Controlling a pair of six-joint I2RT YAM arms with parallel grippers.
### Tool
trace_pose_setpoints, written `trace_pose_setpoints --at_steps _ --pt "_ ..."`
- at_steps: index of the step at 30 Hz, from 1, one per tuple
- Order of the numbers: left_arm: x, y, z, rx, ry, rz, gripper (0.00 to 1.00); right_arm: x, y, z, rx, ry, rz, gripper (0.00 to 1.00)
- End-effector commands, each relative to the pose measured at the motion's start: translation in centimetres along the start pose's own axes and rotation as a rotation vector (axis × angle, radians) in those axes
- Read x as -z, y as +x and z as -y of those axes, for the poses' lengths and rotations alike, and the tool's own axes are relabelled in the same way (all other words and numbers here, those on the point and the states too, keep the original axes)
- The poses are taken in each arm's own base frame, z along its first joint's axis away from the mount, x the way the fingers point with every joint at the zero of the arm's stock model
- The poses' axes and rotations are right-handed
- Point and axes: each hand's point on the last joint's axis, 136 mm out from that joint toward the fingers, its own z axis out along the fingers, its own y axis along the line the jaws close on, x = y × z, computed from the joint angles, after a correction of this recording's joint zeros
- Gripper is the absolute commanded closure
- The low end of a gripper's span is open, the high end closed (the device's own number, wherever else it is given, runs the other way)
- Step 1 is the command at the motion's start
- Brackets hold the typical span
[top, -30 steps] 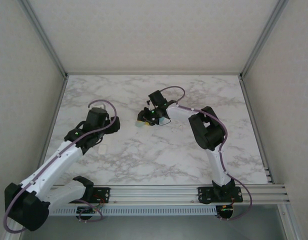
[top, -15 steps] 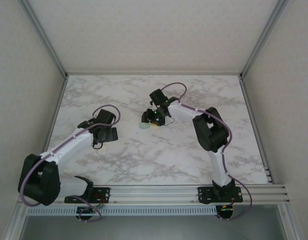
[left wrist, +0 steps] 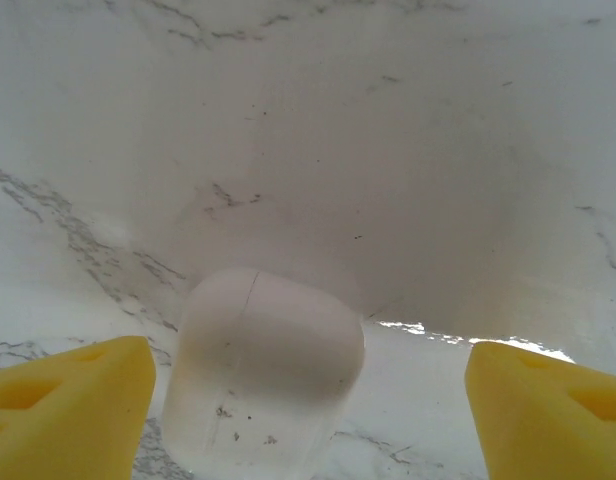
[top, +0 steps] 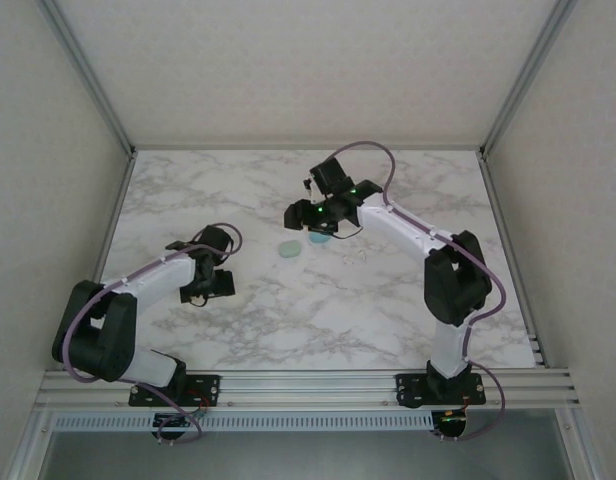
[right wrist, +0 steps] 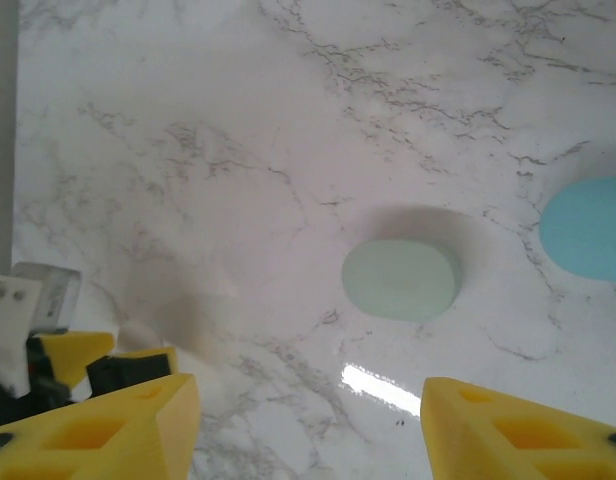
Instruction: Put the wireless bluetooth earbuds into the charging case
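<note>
A white rounded charging case (left wrist: 263, 385) lies on the marble between my left gripper's (left wrist: 308, 410) yellow fingers (left wrist: 73, 405), close to the left finger and well apart from the right one; this gripper is open. My left gripper (top: 210, 284) sits low at the table's left middle. My right gripper (top: 302, 214) hovers open above the table's centre, nothing between its fingertips (right wrist: 533, 425). A pale mint case (right wrist: 401, 278) (top: 288, 249) lies shut ahead of it, with a teal case (right wrist: 586, 228) (top: 318, 238) beside it. Tiny pale specks (top: 356, 256), perhaps earbuds, lie right of the teal case.
Marble tabletop (top: 318, 320) inside white walls with an aluminium frame (top: 88, 75). The left arm's gripper (right wrist: 58, 350) shows at the lower left of the right wrist view. Open marble stretches across the front and the right side.
My right gripper opened and lifted back from the mint case, which stays on the table. My left arm folded back and lowered its gripper around the white case.
</note>
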Motion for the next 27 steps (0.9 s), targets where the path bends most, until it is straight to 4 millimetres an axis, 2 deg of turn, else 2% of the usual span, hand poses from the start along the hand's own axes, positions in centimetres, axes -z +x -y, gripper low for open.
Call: trace_pose_setpoints --at_steps 1,7,17,22,27 --pt "-0.4 1.3 -1.1 0.015 -0.037 -0.051 0.21 1.9 0.5 0.1 0.012 0.014 0.021 0.39" --pt "-1.0 1.7 -1.0 0.016 -0.043 -0.087 0.24 3.2 1.0 0.2 0.013 0.017 0.038 0.39" --pt "-1.0 2.1 -0.3 -0.007 -0.004 -0.108 0.47 4.6 1.1 -0.2 0.023 0.014 0.06 0.39" --pt "-0.3 1.8 1.7 -0.055 0.079 -0.1 0.54 4.7 1.6 0.3 0.028 0.033 0.047 0.39" --pt "0.7 1.0 4.1 -0.165 0.132 -0.055 0.57 4.8 2.3 2.0 -0.03 0.037 0.041 0.39"
